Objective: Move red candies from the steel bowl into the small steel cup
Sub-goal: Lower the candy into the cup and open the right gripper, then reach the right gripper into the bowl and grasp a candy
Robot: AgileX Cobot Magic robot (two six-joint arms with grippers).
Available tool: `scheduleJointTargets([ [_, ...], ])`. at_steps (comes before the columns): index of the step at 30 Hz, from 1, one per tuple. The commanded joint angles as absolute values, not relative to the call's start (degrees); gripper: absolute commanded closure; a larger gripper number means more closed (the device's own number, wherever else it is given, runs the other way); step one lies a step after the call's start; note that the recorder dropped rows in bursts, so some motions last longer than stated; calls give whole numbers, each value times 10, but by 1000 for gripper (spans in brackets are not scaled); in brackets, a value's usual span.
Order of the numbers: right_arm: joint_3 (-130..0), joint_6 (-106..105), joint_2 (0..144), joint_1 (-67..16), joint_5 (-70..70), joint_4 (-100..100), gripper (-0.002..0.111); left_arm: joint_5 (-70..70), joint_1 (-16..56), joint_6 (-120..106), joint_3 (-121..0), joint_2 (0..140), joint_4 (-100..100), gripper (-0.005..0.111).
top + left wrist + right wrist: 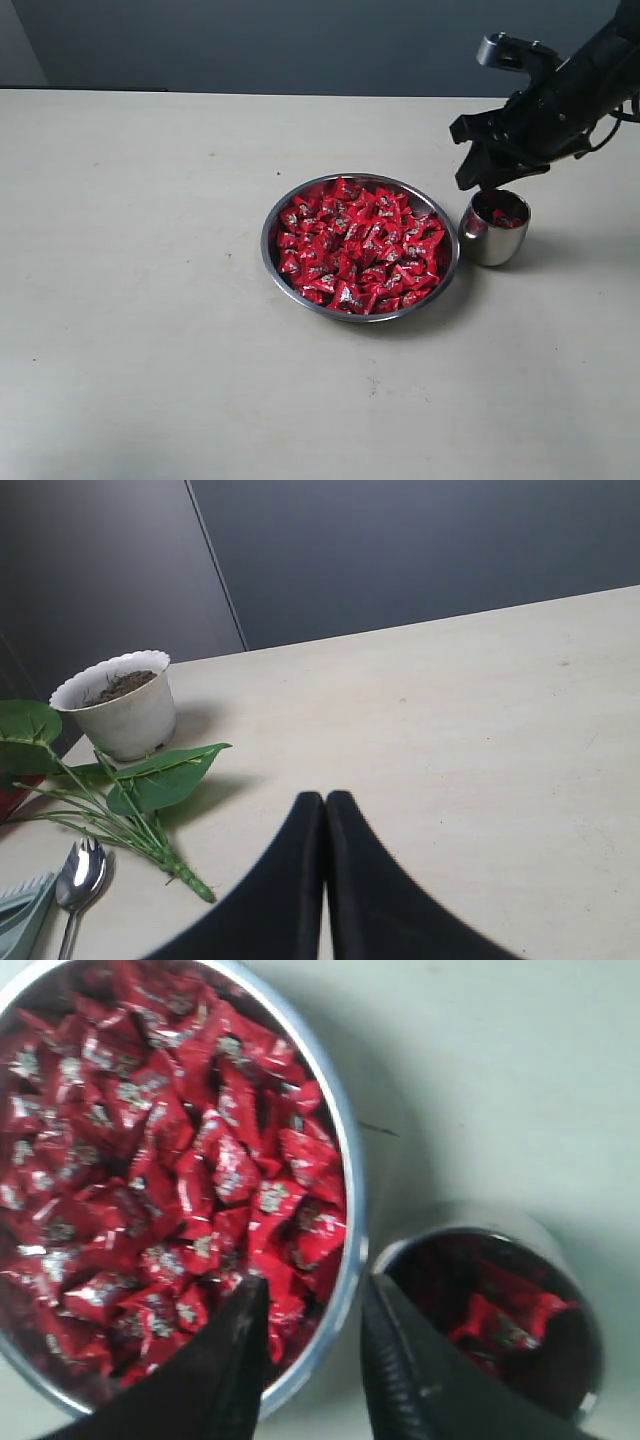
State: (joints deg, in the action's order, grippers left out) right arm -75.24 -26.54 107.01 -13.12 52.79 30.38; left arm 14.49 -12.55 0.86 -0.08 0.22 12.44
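The steel bowl [270, 245] [352, 1230] sits mid-table, heaped with red candies [360, 245] [170, 1160]. Just right of it stands the small steel cup [484, 242] [575, 1270] with a few red candies [506, 217] [505, 1325] inside. My right gripper [482, 180] [315, 1295] hangs open and empty above the gap between bowl rim and cup, one finger over the bowl's edge, the other over the cup's near rim. My left gripper [325, 800] is shut with nothing in it, over bare table far from the bowl; it does not show in the exterior view.
The left wrist view shows a white plant pot [118, 702] with soil, a green leafy sprig [150, 785], a metal spoon [80, 875] and a pale green object [20, 910] on the table. The right arm [570, 85] reaches in from the upper right.
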Motion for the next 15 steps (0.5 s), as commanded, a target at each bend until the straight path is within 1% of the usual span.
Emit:
scheduleJointTargets([
  [1,-751,-302,1066,-171,532,346,77,137,-124,11,0,0,127,106],
  [9,-756,-317,1102,-261,489,344,77,137,-124,11,0,0,127,106],
  [15,-795,-315,1151,-299,487,338,77,137,-124,11,0,0,127,106],
])
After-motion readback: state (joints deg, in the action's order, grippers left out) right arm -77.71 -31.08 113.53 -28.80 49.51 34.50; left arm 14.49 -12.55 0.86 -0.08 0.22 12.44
